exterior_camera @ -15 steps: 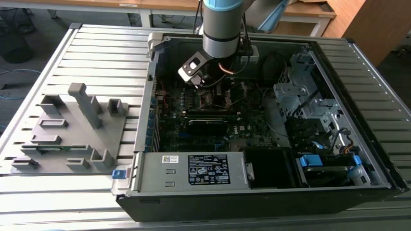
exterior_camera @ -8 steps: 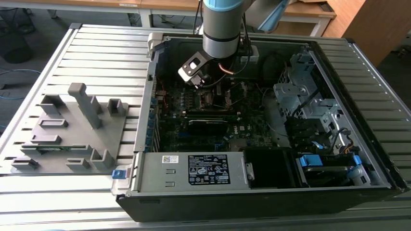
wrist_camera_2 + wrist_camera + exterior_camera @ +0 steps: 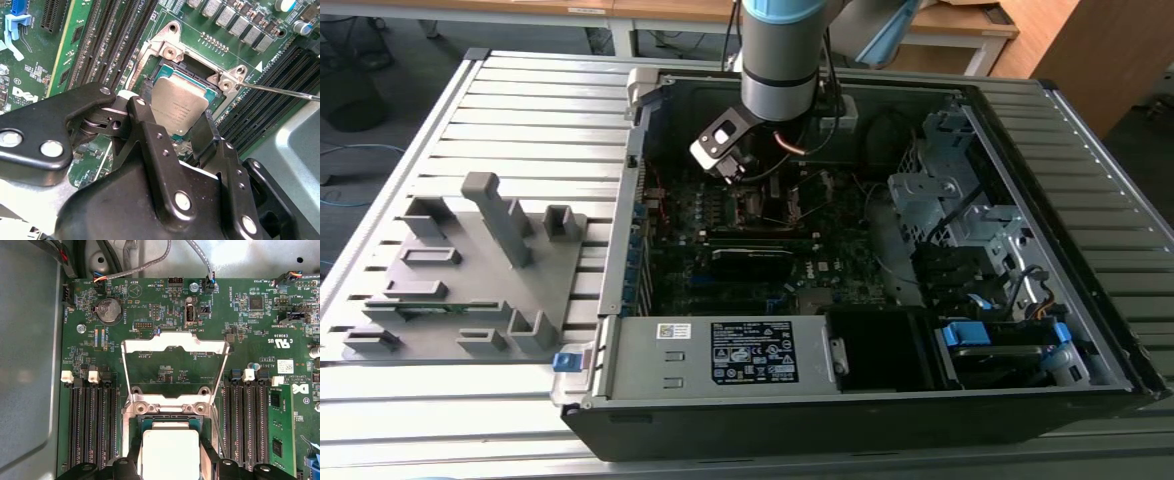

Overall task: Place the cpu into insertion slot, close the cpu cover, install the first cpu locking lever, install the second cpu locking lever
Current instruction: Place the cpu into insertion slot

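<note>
table (image 3: 520,100): slatted metal top.
fixture (image 3: 467,270): grey, on the table at the exterior view's left, just beside the case.
case (image 3: 854,425): open and lying flat, with the board (image 3: 707,275) facing up.
arm (image 3: 781,60): reaches down into the far half of the case, over the board.
claw (image 3: 177,109): narrowed on the cpu. In both wrist views a black finger (image 3: 150,127) bears on each of two opposite edges.
cpu (image 3: 181,100): silver top up, held right over the slot. Cannot tell whether it is seated.
slot (image 3: 170,412): silvery rim, mostly hidden under the cpu.
cover (image 3: 175,342): swung open, away from the slot.
lever (image 3: 280,91): thin rod, unlatched, jutting out from a slot corner.
</note>
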Tool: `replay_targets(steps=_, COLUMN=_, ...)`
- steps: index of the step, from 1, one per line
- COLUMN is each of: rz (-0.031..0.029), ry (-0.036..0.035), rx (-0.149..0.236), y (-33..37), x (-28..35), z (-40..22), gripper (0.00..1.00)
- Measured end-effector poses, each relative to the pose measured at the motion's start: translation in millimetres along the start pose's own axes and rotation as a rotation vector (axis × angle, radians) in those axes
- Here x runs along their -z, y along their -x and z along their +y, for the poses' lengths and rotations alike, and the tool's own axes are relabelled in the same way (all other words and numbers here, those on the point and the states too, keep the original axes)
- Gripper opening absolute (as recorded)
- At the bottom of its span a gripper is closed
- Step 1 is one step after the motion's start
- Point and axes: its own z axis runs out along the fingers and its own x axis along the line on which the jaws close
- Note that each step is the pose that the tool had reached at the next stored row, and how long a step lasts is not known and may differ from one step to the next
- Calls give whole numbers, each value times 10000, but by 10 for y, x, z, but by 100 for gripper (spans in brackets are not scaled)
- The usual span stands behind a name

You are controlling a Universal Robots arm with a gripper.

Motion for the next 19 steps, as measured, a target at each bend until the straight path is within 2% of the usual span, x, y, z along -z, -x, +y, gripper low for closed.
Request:
replay_targets(steps=3, rz=13, ry=9, rx=0, y=-1, x=-5, z=1, gripper=55)
replay_targets(steps=4, rz=11, ry=7, rx=0, y=-1, x=-5, z=1, gripper=60)
replay_targets(steps=8, rz=-1, ry=-1, rx=0, y=0, x=7, z=0, gripper=60)
replay_targets(steps=15, rz=0, ry=1, rx=-1, y=-3, x=132, z=7, gripper=60)
replay_targets(steps=19, rz=1, ry=1, rx=0, y=-4, x=147, z=8, gripper=60)
